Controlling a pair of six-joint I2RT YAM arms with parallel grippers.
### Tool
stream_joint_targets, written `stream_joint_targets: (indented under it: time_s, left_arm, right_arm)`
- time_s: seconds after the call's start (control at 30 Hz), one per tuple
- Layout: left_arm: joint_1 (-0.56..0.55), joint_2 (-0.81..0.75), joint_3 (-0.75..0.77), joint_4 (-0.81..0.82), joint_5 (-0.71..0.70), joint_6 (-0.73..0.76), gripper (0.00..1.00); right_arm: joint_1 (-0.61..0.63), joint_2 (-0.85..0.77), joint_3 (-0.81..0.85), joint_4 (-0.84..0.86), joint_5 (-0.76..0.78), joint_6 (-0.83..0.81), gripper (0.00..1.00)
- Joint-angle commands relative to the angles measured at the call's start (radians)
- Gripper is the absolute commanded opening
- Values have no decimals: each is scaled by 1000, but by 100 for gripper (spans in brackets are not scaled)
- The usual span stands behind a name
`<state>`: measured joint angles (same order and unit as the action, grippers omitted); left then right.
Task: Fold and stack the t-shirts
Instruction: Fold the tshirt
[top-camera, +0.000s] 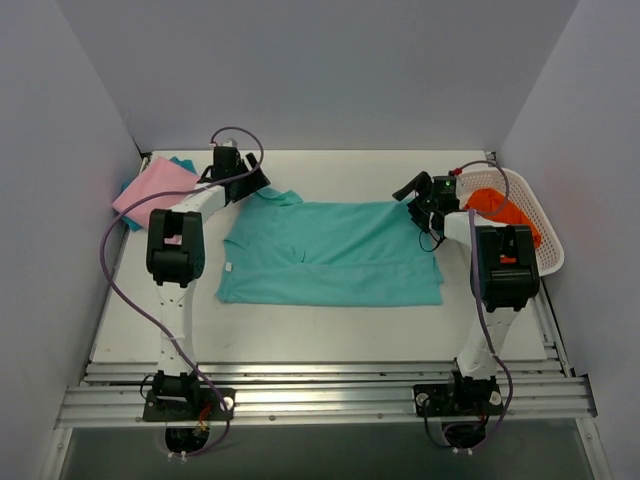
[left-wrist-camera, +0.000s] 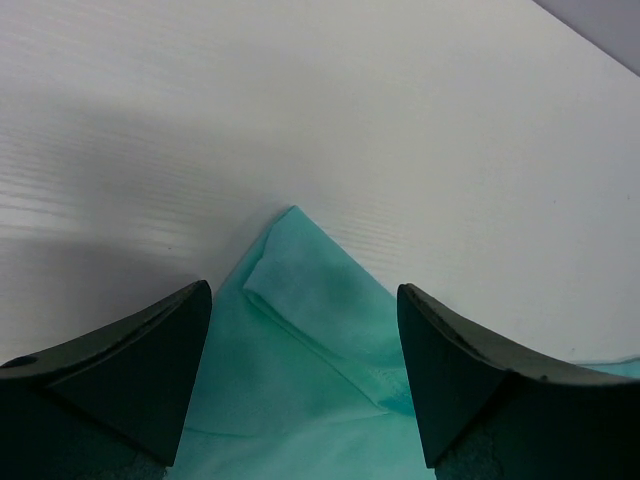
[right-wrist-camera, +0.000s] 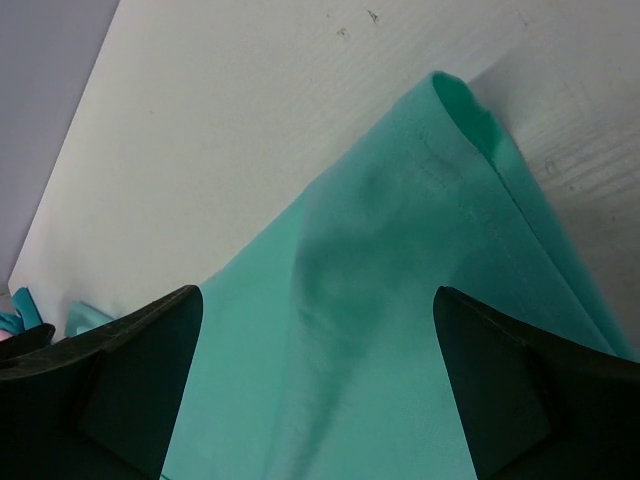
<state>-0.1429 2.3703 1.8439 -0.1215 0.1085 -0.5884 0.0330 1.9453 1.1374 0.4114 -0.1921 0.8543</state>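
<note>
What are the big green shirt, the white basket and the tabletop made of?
Mint-teal t-shirt: soft matte cloth, probably cotton; it creases and shows stitched hems. Basket: likely white plastic, with an open moulded lattice wall. Tabletop: matte white sheet with fine parallel ribs, perhaps corrugated plastic.

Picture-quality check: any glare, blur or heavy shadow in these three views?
Top external: even, soft light, no glare, the mint-teal t-shirt sharp. Left wrist: a broad soft shadow crosses the table at the frame's left; the left gripper shows only dark, featureless fingers. Right wrist: a dim shadow patch sits mid-shirt; the right gripper is equally dark.
</note>
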Motion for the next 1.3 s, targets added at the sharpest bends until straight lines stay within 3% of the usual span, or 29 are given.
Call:
stream_joint_targets:
  time_s: [0.0,0.27,0.53,0.6,0.67,0.83,1.27]
  left_arm:
    - [-35,-14,0,51,10,6,83]
    - [-57,23,46,39,-6,7,72]
    - [-57,29,72,14,-32,18,46]
    - [-57,29,83,2,-46,33,43]
    - [-54,32,92,-21,-65,42,44]
    - [-29,40,115,-47,-87,55,61]
    - [-17,86,184,-64,-76,55,60]
  right_arm:
    - [-5,35,33,40,-18,12,95]
    - [-13,49,22,46,-18,3,95]
    - [-21,55,9,56,-23,3,94]
    - [-19,55,5,59,-24,5,94]
    - [-21,50,4,61,-24,2,93]
    - [-21,41,5,55,-24,-3,94]
    - [-19,60,18,55,-23,-6,94]
